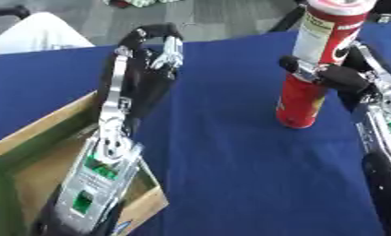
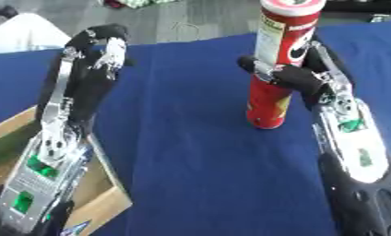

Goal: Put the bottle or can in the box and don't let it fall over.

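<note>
Blue cloth (image 1: 223, 156) covers the table, and grey floor shows beyond its far edge. On that cloth, right of the middle, a tall red can (image 1: 311, 69) with a white lid stands upright, its base resting on the cloth. The right hand (image 2: 299, 78) comes in from the right side and has its fingers and thumb curled round the middle of the can, holding it; black fingers wrap across the front of the can.

At the lower left sits a wooden box (image 1: 142, 203) with pale walls and a greenish inner edge, open at the top. The can is well apart from the box, out on the cloth.

Over the near right wall of the box, the left arm reaches up, and the left hand (image 1: 154, 50) hangs above the cloth holding nothing, its fingers bent over at the top and pointing downward.
</note>
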Robot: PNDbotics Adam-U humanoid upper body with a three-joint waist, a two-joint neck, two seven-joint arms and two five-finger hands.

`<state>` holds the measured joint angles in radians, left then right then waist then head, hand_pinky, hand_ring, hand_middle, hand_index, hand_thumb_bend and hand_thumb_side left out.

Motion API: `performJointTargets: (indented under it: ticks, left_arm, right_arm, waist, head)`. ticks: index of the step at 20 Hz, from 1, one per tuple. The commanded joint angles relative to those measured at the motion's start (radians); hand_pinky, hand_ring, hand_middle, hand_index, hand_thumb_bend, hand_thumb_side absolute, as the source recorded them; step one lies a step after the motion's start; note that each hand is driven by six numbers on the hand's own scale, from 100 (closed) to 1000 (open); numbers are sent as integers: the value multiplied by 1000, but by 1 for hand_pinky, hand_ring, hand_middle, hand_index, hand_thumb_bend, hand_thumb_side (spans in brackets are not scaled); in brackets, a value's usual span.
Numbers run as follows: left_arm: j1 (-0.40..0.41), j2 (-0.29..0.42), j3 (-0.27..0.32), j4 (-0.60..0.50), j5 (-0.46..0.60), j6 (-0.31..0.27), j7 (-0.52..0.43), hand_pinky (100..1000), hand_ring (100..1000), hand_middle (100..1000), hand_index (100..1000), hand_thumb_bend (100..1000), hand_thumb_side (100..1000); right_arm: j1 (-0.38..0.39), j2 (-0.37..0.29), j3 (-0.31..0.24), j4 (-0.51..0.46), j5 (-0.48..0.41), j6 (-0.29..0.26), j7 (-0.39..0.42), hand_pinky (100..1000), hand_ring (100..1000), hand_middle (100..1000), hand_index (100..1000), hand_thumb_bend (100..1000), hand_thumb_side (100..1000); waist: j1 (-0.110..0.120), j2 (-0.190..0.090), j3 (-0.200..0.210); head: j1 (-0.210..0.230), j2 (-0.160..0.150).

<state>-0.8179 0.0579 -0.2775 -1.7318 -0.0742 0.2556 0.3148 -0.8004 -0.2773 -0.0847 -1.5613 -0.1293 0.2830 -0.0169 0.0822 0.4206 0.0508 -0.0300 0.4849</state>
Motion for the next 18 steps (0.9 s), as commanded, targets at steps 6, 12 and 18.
performJointTargets:
  ticks: [6,12,18]
  left_arm:
    - [-11,-8,7,-4,6,-4,-6,811,528,718,670,100,510]
    - [-2,-12,6,4,13,-3,-8,813,529,713,664,100,506]
    - [6,-17,3,14,30,-1,-14,818,530,713,658,100,501]
  right_arm:
    - [-12,-2,-6,-18,-28,16,16,1000,1000,1000,987,620,100]
    - [-6,4,-7,-22,-44,25,15,1000,1000,917,906,563,100]
    - [2,9,-8,-27,-68,25,19,1000,1000,777,796,478,100]
  waist:
    - [-4,-15,1]
    - [-3,-17,-1]
    - [-3,-17,-3]
  head:
    - [-3,-12]
    - [-2,-13]
    - [-1,-12]
